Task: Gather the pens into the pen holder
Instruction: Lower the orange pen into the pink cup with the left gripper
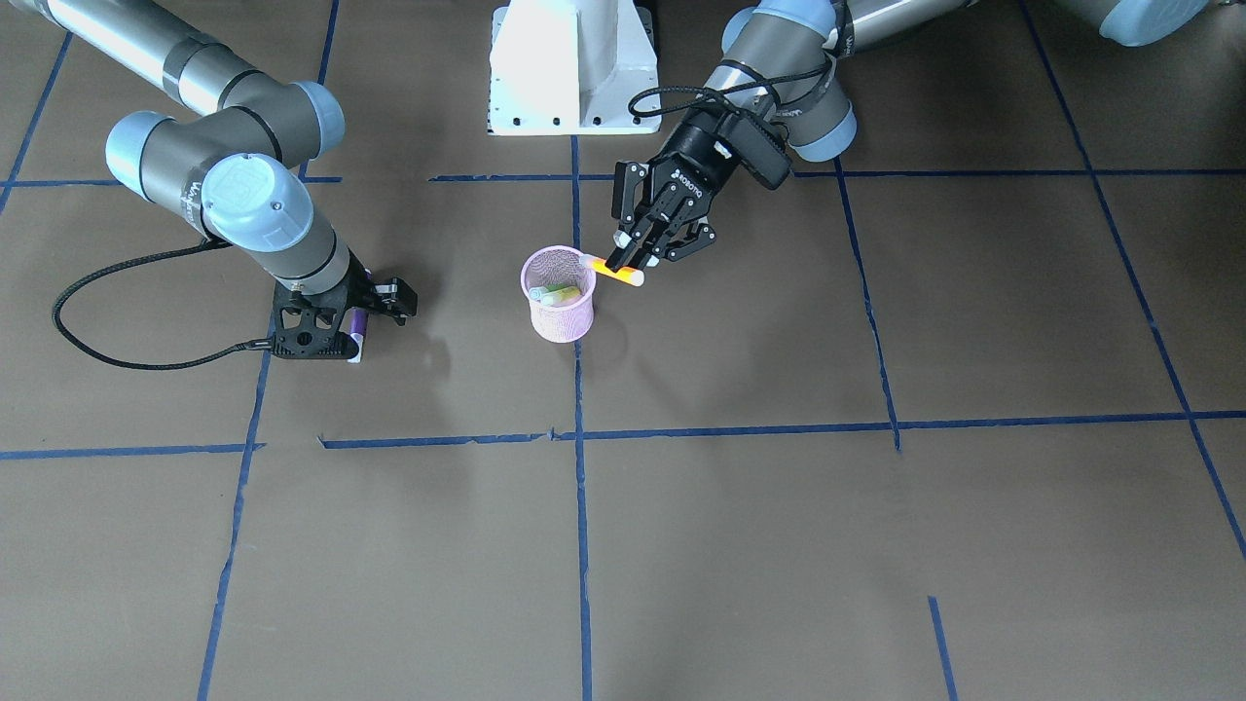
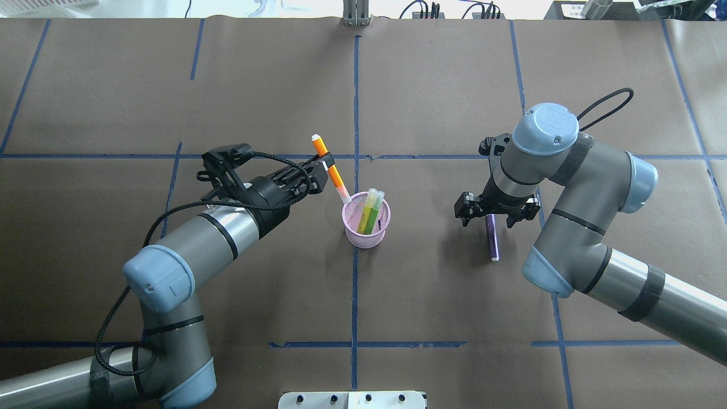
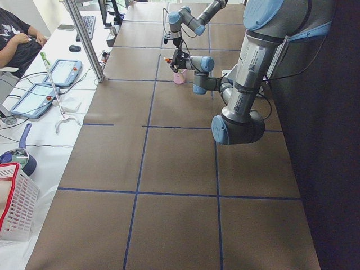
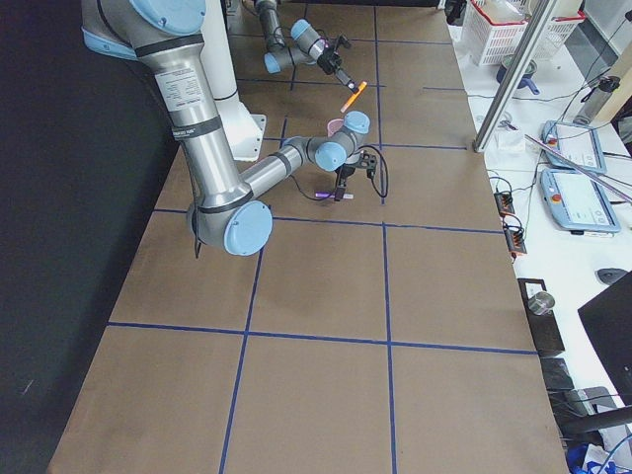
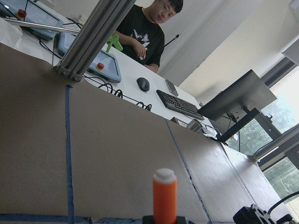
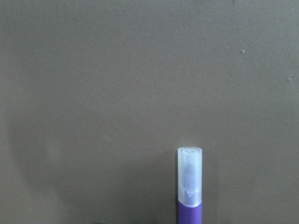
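Roughly halfway: two pens (image 2: pixel 372 209) already standing in cup (image 2: pixel 363 238).
Left claw (image 2: pixel 325 165) clamped on orange pen (image 2: pixel 336 176), tip at rim; right claw (image 2: pixel 493 213) spread open astride purple pen (image 2: pixel 493 241) on table, both yet to go in.

The purple pen (image 2: pixel 494 241) is half buried under the right end effector (image 2: pixel 493 216), but it's not gripped yet. The orange pen (image 5: pixel 165 196) runs off the wrist view's bottom.

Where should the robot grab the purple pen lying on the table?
Round the middle of its thin barrel, coming straight down from above. The purple pen lies flat on the table, so only its long sides are free for the right gripper to pinch.
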Robot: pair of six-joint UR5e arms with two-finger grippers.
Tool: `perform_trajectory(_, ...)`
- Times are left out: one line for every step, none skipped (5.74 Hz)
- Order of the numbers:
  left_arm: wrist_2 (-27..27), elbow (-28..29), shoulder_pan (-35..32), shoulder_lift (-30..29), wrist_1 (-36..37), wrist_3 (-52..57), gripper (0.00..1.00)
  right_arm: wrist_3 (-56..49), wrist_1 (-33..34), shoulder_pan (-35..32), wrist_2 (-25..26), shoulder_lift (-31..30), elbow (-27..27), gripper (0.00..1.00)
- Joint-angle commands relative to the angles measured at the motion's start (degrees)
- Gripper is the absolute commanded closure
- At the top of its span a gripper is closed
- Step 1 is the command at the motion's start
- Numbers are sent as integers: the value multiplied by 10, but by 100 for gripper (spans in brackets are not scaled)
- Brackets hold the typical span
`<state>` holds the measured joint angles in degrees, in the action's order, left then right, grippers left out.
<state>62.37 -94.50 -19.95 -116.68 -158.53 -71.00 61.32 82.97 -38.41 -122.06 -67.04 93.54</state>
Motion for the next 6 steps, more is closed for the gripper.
perform_trajectory(-25,7,11,-8,0,44,100,0,0,-1,0,2,3,0)
perform_trajectory(-47,23,29,-22,1,59,100,0,0,0,-1,2,4,0)
perform_trajectory(-55,43,35,-29,-1,61,100,0,0,-1,-1,2,4,0)
perform_trajectory(-55,53,35,-40,0,61,100,0,0,-1,-1,2,4,0)
perform_trajectory(-55,53,35,-43,1,61,100,0,0,-1,-1,2,5,0)
perform_trajectory(-54,61,35,-42,0,61,100,0,0,0,-2,2,5,0)
